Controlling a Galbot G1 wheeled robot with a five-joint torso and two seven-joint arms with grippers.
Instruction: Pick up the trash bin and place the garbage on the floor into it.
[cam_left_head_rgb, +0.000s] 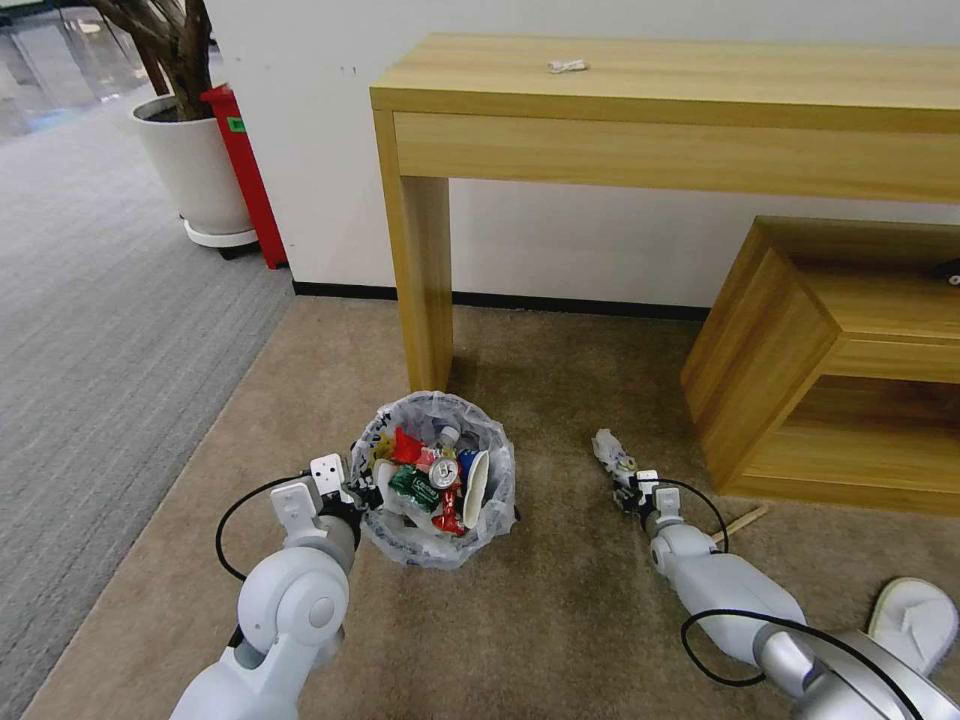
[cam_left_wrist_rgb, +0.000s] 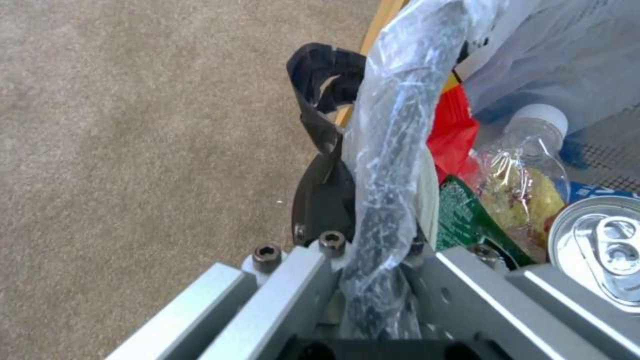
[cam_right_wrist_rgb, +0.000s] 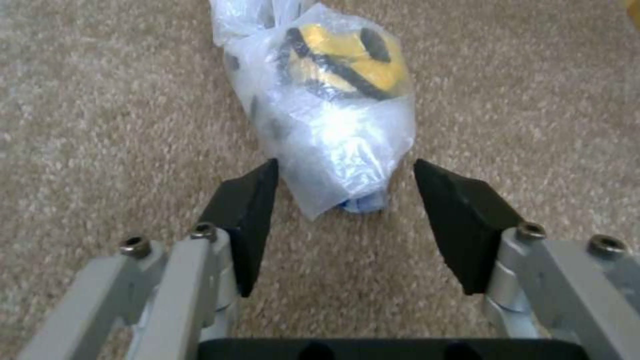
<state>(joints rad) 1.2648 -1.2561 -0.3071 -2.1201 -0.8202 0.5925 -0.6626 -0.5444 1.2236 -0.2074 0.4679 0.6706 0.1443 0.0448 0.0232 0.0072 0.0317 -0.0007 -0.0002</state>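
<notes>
You are looking down at the floor (cam_left_head_rgb: 560, 620), a beige short-pile carpet that meets a grey striped carpet (cam_left_head_rgb: 100, 330) on your left. A white wall runs behind, with a wooden desk (cam_left_head_rgb: 660, 90) against it, a low wooden shelf unit (cam_left_head_rgb: 830, 360) to the right, and a white plant pot (cam_left_head_rgb: 195, 170) beside a red bin (cam_left_head_rgb: 240, 170) in the far left corner.

The trash bin (cam_left_head_rgb: 432, 480) stands on the beige carpet by the desk leg, just right of your left pincer (cam_left_head_rgb: 362, 492). Your head view shows it full of litter: a can (cam_left_head_rgb: 444, 472), red wrappers, a small bottle. The left wrist view adds what the head view cannot: the left pincer (cam_left_wrist_rgb: 377, 250) is clenched on the bin's bag-covered rim, one black finger outside the rim.

Your right arm stretches low and forward, its right pincer (cam_left_head_rgb: 627, 482) at a crumpled plastic packet (cam_left_head_rgb: 610, 452) on the carpet. The right wrist view shows that right pincer (cam_right_wrist_rgb: 343, 200) released, its black pads either side of the packet's (cam_right_wrist_rgb: 333, 105) near end; whether they touch it is unclear. Behind that pincer, a wooden stick (cam_left_head_rgb: 742, 520) lies by the shelf unit and a white slipper (cam_left_head_rgb: 915, 620) lies beside the arm.
</notes>
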